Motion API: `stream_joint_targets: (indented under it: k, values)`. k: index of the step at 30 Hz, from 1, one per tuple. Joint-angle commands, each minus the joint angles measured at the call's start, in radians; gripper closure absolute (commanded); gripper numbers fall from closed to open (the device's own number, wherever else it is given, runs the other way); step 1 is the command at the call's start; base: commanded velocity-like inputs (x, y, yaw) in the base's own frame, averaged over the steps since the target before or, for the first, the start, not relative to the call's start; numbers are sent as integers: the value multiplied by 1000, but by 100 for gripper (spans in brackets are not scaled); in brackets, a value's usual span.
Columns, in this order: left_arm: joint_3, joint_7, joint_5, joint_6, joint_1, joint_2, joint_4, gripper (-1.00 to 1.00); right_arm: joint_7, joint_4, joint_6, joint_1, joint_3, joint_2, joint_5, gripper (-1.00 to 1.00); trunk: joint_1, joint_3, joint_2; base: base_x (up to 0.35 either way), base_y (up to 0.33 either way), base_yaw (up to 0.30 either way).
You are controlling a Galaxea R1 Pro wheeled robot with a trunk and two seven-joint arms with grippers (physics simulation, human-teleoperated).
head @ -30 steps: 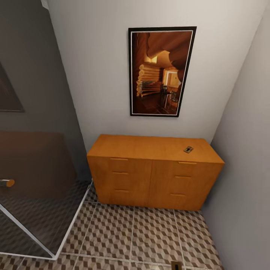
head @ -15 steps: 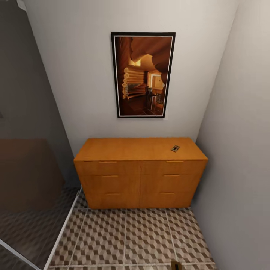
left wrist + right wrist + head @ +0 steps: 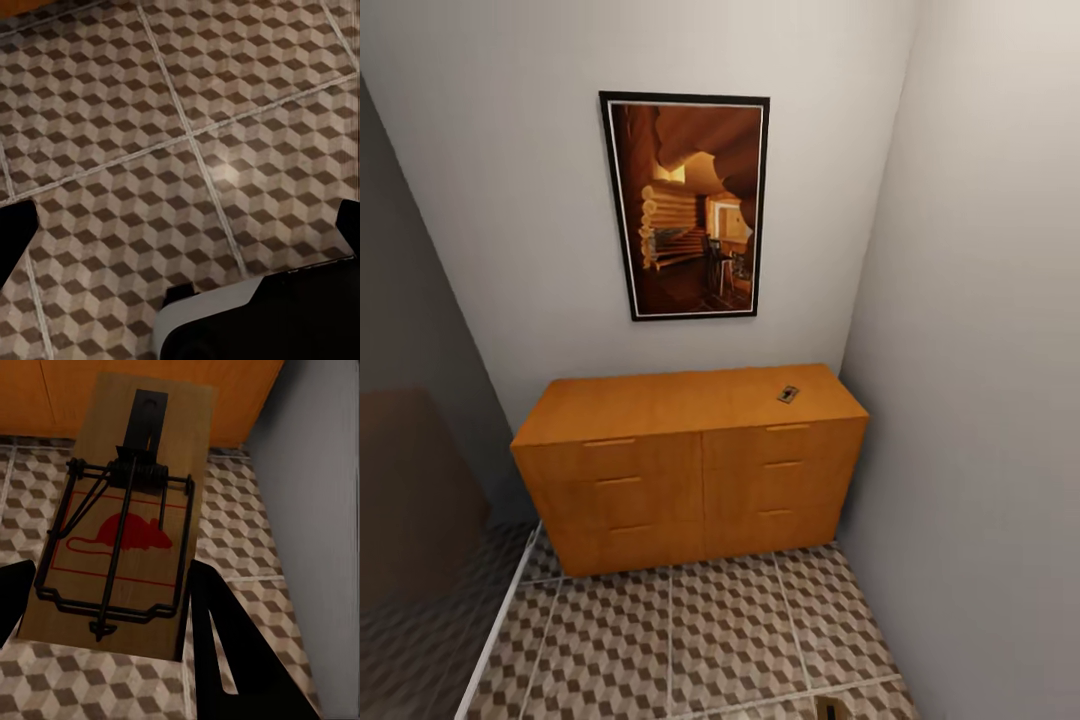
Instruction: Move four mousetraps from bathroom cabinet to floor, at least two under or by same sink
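Home interior: framed picture (image 3: 684, 205), wooden cabinet (image 3: 690, 470), patterned floor tiles (image 3: 690, 640).

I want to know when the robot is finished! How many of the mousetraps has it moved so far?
I can't count any as done: no trap lies on the patterned floor in these pictures. One mousetrap is in hand, held between the right gripper fingers above the tiles. Another mousetrap sits on top of the orange cabinet, waiting to be fetched. The other two and the sink aren't visible, so the rest is unclear.

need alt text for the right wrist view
A wooden mousetrap with a red mouse print and black wire spring sits between the right pincer's dark fingers, above cube-patterned floor tiles, with an orange cabinet behind.
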Motion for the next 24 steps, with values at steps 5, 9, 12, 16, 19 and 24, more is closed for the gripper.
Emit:
stream_joint_targets:
  k: [5, 9, 12, 16, 19, 24]
  values:
    - [-9, 5, 3, -6, -1, -1, 4, -100, -5, 1, -2, -1, 1, 1, 7, 100, 1, 1, -2, 0, 0, -276]
    - [-9, 5, 3, -6, -1, -1, 4, -100, -5, 1, -2, -1, 1, 1, 7, 100, 1, 2, -2, 0, 0, -265]
    - [-9, 5, 3, -6, -1, -1, 4, -100, -5, 1, -2, -1, 1, 1, 7, 100, 1, 4, -2, 0, 0, -258]
    - [-9, 5, 3, -6, -1, -1, 4, -100, -5, 1, -2, -1, 1, 0, 7, 100, 1, 5, -2, 0, 0, -257]
    - [-9, 5, 3, -6, -1, -1, 4, -100, -5, 1, -2, -1, 1, 1, 7, 100, 1, 7, -2, 0, 0, -256]
    - [-9, 5, 3, -5, -1, -1, 4, -100, -5, 1, -2, -1, 1, 1, 7, 100, 1, 9, -2, 0, 0, -256]
